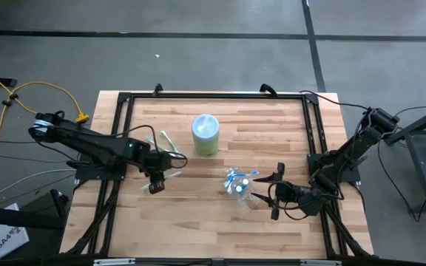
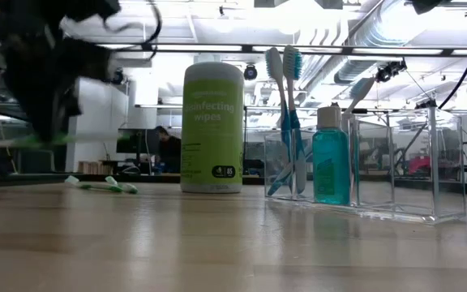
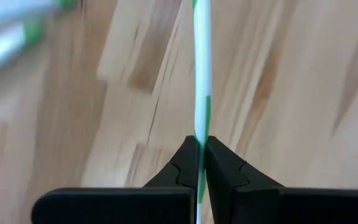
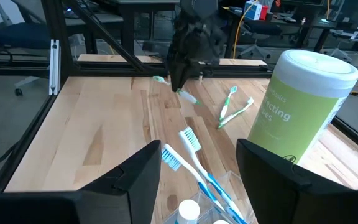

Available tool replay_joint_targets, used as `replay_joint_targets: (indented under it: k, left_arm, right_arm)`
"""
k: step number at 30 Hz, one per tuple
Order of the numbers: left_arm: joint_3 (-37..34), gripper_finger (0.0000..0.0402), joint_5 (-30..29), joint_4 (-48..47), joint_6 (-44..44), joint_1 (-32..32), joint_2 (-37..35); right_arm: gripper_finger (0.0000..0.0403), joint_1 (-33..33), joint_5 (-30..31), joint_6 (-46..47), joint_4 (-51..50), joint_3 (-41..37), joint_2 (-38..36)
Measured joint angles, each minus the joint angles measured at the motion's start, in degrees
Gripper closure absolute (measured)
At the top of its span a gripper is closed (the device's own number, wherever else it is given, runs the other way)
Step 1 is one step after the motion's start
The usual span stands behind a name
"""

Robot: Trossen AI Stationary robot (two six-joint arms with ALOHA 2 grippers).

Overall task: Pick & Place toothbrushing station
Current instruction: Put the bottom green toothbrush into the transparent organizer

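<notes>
From above, the left gripper (image 1: 156,183) sits at about eight o'clock from the wipes canister (image 1: 205,135), clamped on a green-white toothbrush (image 1: 170,177); two more green toothbrushes (image 1: 163,142) lie on the table (image 1: 198,229) at its twelve o'clock. The clear organizer (image 1: 242,188) with blue brushes lies at five o'clock from the canister, the right gripper (image 1: 274,193) half open just at its three o'clock, holding nothing. At table level, the held brush hangs clear of the wood, level. The left wrist shows the fingers (image 3: 182,168) pinched tight on the slim handle (image 3: 201,93). It looks light, stiff and slick, so a mid-handle grip seems safest against pivoting. The right wrist shows blue-white toothbrushes (image 4: 197,165) standing in the organizer.
</notes>
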Motion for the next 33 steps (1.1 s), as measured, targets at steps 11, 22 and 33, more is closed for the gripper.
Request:
replay_joint_targets:
  k: [11, 22, 33]
  left_arm:
    - [9.83, 0.0399, -7.05, 7.79, 8.92, 0.06, -0.07]
    - [9.93, 0.0399, -10.90, 30.77, -0.41, -0.02, -0.07]
    - [5.35, 0.0399, -18.96, 67.36, 10.60, -6.32, 1.61]
  right_arm:
    - [0.0202, 0.00, 0.01, -0.02, -0.04, 0.00, 0.00]
    - [0.0202, 0.01, 0.01, -0.20, -0.04, 0.00, 0.00]
    - [0.0202, 0.00, 0.39, -2.13, 0.24, -0.02, 0.00]
